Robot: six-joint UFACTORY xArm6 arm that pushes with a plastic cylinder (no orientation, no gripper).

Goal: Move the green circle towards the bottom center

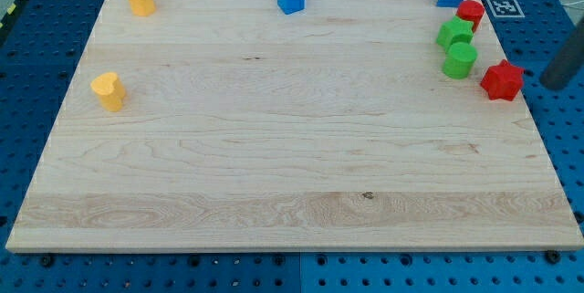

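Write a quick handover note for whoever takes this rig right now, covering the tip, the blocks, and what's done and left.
My tip: at the view's right edge, just off the board, right of the red star; touching no block.
Green circle: at the board's upper right, directly below the other green block and left of the red star.
Done: nothing visible; the circle sits far from the bottom center.
Left: bring the tip above and right of the circle, then push it down and left to the bottom center, steering clear of the red star.
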